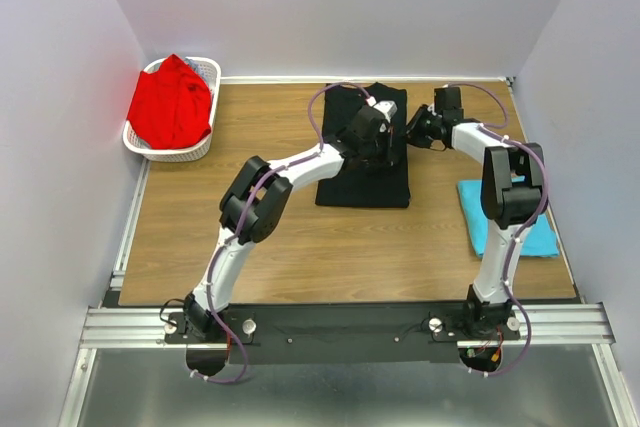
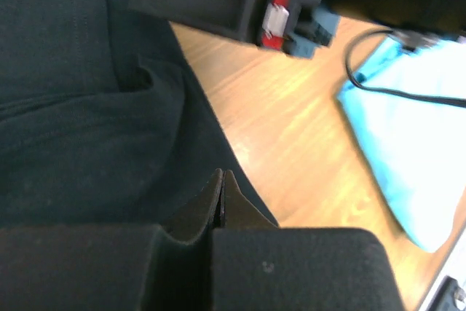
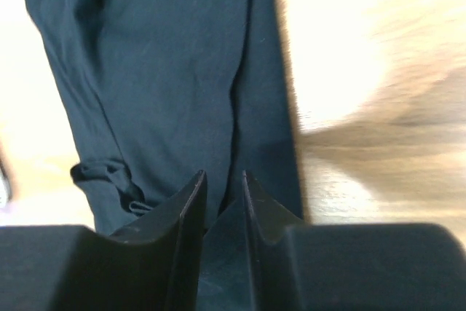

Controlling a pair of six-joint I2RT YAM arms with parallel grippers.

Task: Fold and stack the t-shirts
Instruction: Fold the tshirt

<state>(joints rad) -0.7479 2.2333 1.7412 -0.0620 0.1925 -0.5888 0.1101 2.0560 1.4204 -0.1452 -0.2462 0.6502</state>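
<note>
The black t-shirt (image 1: 362, 175) lies folded in a rectangle at the middle of the table; it also shows in the left wrist view (image 2: 80, 129) and the right wrist view (image 3: 167, 71). My left gripper (image 1: 383, 142) is over the shirt's right upper part, its jaws pressed together (image 2: 222, 178) at the shirt's edge; no cloth shows between them. My right gripper (image 1: 413, 133) is at the shirt's right edge, its jaws (image 3: 224, 180) a narrow gap apart with dark cloth between them. The turquoise t-shirt (image 1: 505, 219) lies folded at the right. The red t-shirt (image 1: 172, 107) is heaped in the basket.
The white lattice basket (image 1: 205, 145) stands at the back left corner. The right gripper's body (image 2: 284, 5) and a black cable (image 2: 378, 91) hang over the wood beside the turquoise shirt (image 2: 411, 132). Walls close in the back and both sides.
</note>
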